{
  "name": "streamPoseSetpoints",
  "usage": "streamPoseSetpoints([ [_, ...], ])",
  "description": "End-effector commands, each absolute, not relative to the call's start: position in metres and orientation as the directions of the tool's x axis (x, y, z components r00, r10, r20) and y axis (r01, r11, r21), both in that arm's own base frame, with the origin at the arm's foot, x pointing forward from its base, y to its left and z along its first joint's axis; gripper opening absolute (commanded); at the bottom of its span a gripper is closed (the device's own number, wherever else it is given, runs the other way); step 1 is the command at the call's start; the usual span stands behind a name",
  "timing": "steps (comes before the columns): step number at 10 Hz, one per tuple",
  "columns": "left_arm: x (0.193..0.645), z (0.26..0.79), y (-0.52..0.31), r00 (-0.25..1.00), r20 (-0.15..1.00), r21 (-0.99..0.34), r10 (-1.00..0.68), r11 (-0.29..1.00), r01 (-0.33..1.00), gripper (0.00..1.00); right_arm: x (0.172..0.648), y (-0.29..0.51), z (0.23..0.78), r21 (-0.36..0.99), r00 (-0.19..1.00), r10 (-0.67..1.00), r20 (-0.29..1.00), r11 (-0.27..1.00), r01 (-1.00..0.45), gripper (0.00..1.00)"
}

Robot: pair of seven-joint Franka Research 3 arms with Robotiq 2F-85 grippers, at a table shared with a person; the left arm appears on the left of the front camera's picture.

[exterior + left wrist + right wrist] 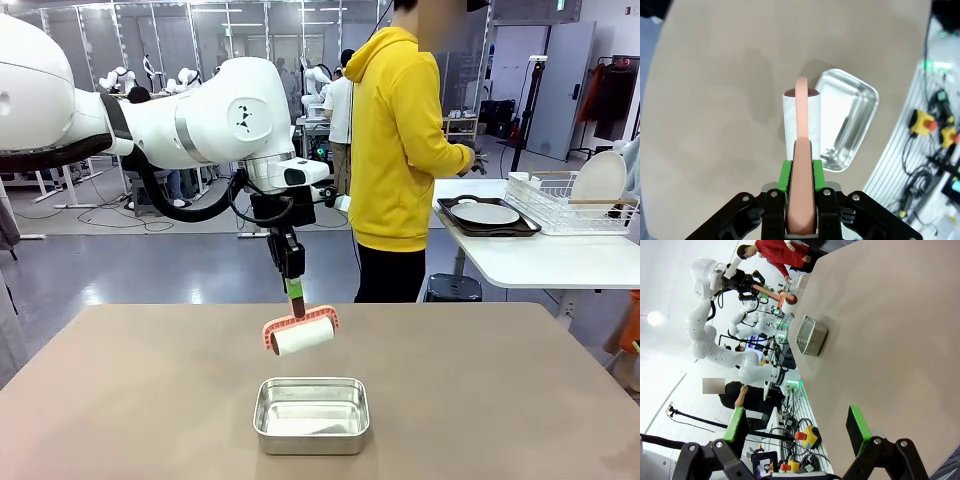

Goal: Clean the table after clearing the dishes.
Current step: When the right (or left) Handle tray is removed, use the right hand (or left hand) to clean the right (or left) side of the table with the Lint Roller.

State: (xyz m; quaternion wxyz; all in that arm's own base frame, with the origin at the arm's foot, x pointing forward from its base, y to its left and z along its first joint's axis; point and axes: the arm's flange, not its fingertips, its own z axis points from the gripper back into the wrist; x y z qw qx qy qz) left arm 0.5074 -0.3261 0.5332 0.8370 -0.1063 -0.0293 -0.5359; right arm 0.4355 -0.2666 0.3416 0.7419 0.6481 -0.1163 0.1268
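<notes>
Front view, biggest thing first: the table (120, 400) is bare taupe apart from a steel pan (311, 414) near the robot's edge. The dishes (487, 214) are already off it. A plate on a dark tray sits on the white side table (540, 262) at the right, where a person in a yellow hoodie (395, 140) stands. So I'd say we're at the wiping/rolling part.

The left arm dangles a lint roller (301, 335) just behind the pan, tilted, and it looks well off the surface.

What could go wrong, imo: the roller is really close to the pan, so a pass toward the robot could knock it or shove it along. Since the roll hangs crooked, only one end might touch the table and skip. The grip is also on the thin pink handle, which could twist under pressure.

Jaws: the left gripper (800, 172) is clamped tight on the pink handle, green pads (784, 176) on both sides. The right gripper (797, 424) is spread wide, holding nothing, parked above the table's edge.
</notes>
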Motion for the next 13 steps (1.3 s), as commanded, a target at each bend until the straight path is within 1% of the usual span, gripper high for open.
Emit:
streamPoseSetpoints([
  [1,0.516,0.533,-0.278,0.588,0.289,-0.175,-0.755,0.562,0.808,0.21,0.434,-0.266,0.344,0.931,0.940,0.037,0.340,0.127,-0.341,1.00],
  [3,0.522,0.521,-0.227,0.700,0.362,-0.230,-0.616,0.669,0.707,0.21,0.434,-0.266,0.344,0.931,0.940,0.037,0.340,0.127,-0.341,1.00],
  [4,0.520,0.509,-0.209,0.738,0.367,-0.267,-0.566,0.696,0.666,0.21,0.434,-0.266,0.344,0.931,0.940,0.037,0.340,0.127,-0.341,1.00],
  [5,0.520,0.493,-0.190,0.774,0.383,-0.257,-0.504,0.747,0.613,0.21,0.434,-0.266,0.344,0.931,0.940,0.037,0.340,0.127,-0.341,1.00],
  [6,0.522,0.482,-0.173,0.816,0.400,-0.318,-0.417,0.772,0.550,0.21,0.434,-0.266,0.344,0.931,0.940,0.037,0.340,0.127,-0.341,1.00],
  [8,0.529,0.458,-0.140,0.868,0.408,-0.379,-0.282,0.813,0.442,0.21,0.434,-0.266,0.344,0.931,0.940,0.037,0.340,0.127,-0.341,1.00],
  [11,0.545,0.420,-0.099,0.919,0.352,-0.522,-0.176,0.779,0.349,0.21,0.434,-0.266,0.344,0.931,0.940,0.037,0.340,0.127,-0.341,1.00],
  [13,0.546,0.405,-0.075,0.946,0.277,-0.593,-0.166,0.745,0.304,0.21,0.434,-0.266,0.344,0.931,0.940,0.037,0.340,0.127,-0.341,1.00],
])
